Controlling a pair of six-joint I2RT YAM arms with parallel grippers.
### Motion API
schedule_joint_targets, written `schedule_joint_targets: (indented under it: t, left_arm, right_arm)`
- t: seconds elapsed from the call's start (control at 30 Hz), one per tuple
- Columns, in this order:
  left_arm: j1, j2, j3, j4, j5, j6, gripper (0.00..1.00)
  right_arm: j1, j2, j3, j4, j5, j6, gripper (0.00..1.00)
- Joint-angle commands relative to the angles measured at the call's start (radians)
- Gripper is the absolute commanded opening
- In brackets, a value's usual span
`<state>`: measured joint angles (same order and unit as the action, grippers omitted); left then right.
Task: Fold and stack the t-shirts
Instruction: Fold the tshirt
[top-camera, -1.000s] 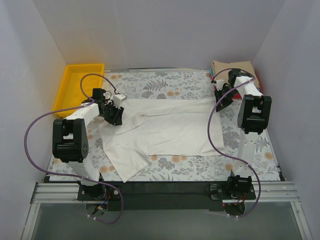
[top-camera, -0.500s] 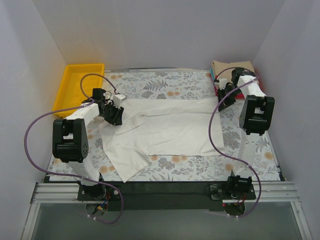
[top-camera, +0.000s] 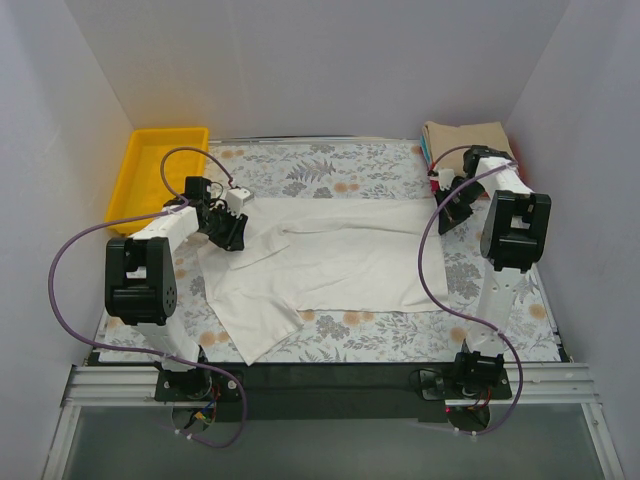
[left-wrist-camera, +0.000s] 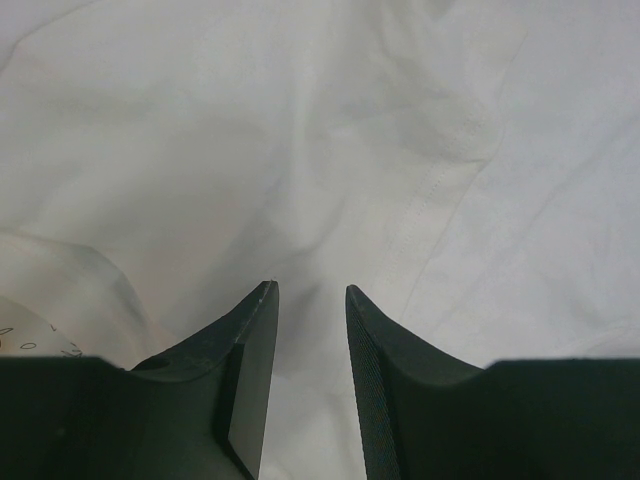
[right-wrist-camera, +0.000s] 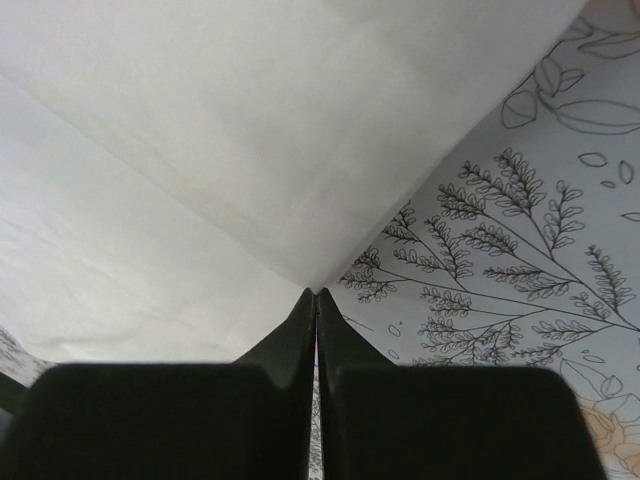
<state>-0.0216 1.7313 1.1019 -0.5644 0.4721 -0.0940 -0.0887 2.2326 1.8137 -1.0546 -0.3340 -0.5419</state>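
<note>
The white t-shirt (top-camera: 330, 260) lies spread flat on the floral table cover (top-camera: 330, 165), with one sleeve trailing off its near left corner. My left pincer (left-wrist-camera: 310, 290) is down on the shirt's far left corner, partly spread, its tips close over the cloth and a stitched seam just beyond them. My right pincer (right-wrist-camera: 316, 292) is at the shirt's far right corner, pressed together and pinching the very tip of the hem. Past that right corner sits a folded tan t-shirt (top-camera: 465, 135). Past the far left corner stands a yellow bin (top-camera: 160, 170).
</note>
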Motion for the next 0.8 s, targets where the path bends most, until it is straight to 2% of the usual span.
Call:
schedule_joint_targets:
  t: [0.0,0.1,0.23,0.33,0.53,0.77]
  left_arm:
    - [-0.003,-0.027,-0.007,0.006,0.011,0.01,0.33]
    - [-0.003,-0.032,-0.007,0.008,0.025,0.011,0.33]
    - [-0.006,-0.07,-0.007,0.004,0.111,0.036,0.33]
    - [-0.04,-0.099,-0.005,0.003,0.122,0.062,0.33]
    - [-0.153,-0.113,-0.033,0.049,0.066,0.091,0.33]
    - [-0.265,-0.058,-0.034,0.139,0.005,0.065,0.3]
  right_arm:
    - [-0.017,-0.08,-0.027,-0.027,0.013,-0.027,0.01]
    - [-0.025,-0.074,-0.024,-0.025,0.015,-0.029,0.01]
    - [-0.025,-0.038,0.007,-0.022,0.012,-0.023,0.01]
    - [-0.025,-0.007,0.041,-0.018,0.012,-0.009,0.01]
    - [-0.023,0.015,0.072,-0.019,0.007,0.003,0.01]
    - [-0.023,0.016,0.073,-0.021,0.009,0.005,0.01]
